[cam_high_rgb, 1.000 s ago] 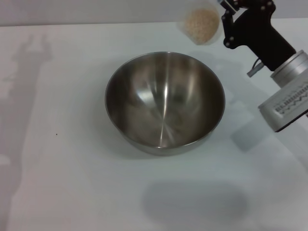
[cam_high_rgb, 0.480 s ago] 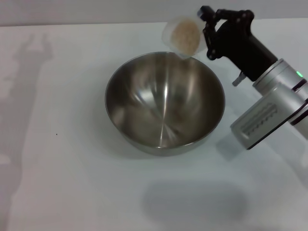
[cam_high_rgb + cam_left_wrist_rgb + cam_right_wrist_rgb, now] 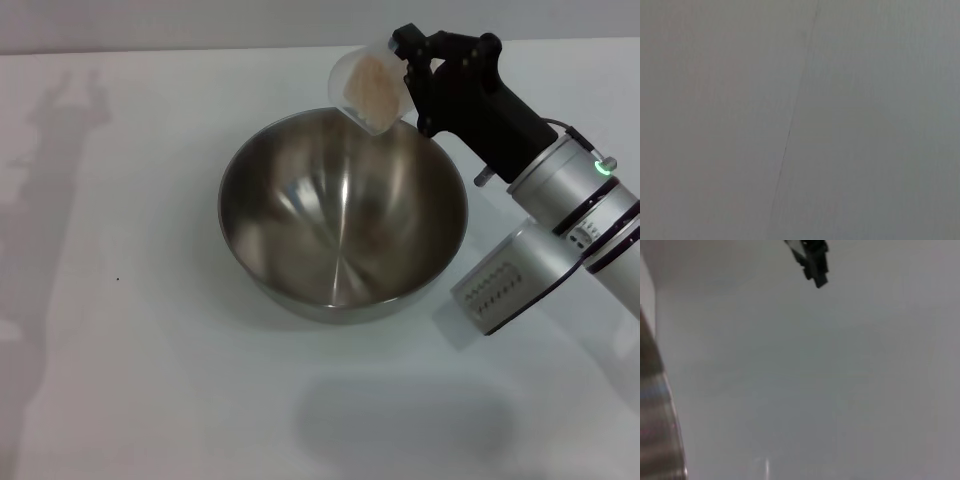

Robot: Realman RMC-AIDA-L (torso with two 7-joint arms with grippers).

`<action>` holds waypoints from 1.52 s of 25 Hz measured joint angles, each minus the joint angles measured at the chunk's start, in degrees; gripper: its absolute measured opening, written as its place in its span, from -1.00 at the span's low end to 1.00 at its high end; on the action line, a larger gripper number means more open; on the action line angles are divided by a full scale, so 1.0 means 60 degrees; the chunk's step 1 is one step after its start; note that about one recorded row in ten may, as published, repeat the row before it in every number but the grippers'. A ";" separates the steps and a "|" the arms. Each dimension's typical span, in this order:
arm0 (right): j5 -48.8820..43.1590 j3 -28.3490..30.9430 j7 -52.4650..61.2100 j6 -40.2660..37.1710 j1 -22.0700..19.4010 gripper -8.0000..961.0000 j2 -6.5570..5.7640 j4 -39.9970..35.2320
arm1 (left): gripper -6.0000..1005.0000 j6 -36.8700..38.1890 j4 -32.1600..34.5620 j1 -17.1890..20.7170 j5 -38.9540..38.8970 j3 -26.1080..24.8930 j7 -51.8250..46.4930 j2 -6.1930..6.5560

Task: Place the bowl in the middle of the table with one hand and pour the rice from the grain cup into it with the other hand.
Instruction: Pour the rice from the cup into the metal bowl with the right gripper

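The steel bowl (image 3: 343,213) stands on the white table (image 3: 140,330) near its middle, and its inside looks bare. Above the bowl's far right rim my right gripper (image 3: 408,72) is shut on the clear grain cup (image 3: 366,87). The cup is tipped toward the bowl with its mouth facing left and down. Pale rice (image 3: 371,85) still lies inside the cup. In the right wrist view a strip of the bowl's wall (image 3: 655,425) shows at one edge. The left gripper is out of view; its wrist view shows only a plain grey surface.
The right arm's silver forearm (image 3: 540,250) slants over the table to the right of the bowl. A tiny dark speck (image 3: 117,278) lies on the table at the left.
The right gripper has carried the cup leftward and lower, from behind the bowl to over its far right rim, and tilted it further toward the bowl.
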 joint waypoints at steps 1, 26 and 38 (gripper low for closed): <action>0.0000 0.0000 -0.0295 -0.0005 -0.0006 -0.96 0.0003 0.0032 | -0.34 -0.0001 0.0016 -0.0008 0.0000 0.0000 0.0000 0.0000; -0.2264 0.0000 -0.3426 -0.0263 -0.0040 -0.96 -0.0005 -0.0679 | -0.34 -0.0090 0.0186 -0.0157 0.0000 -0.0118 0.0000 0.0002; -0.2935 -0.0268 -0.4434 -0.0264 -0.0078 -0.96 -0.0027 -0.1321 | -0.34 -0.0105 0.0186 -0.0172 0.0000 -0.0118 -0.0010 -0.0001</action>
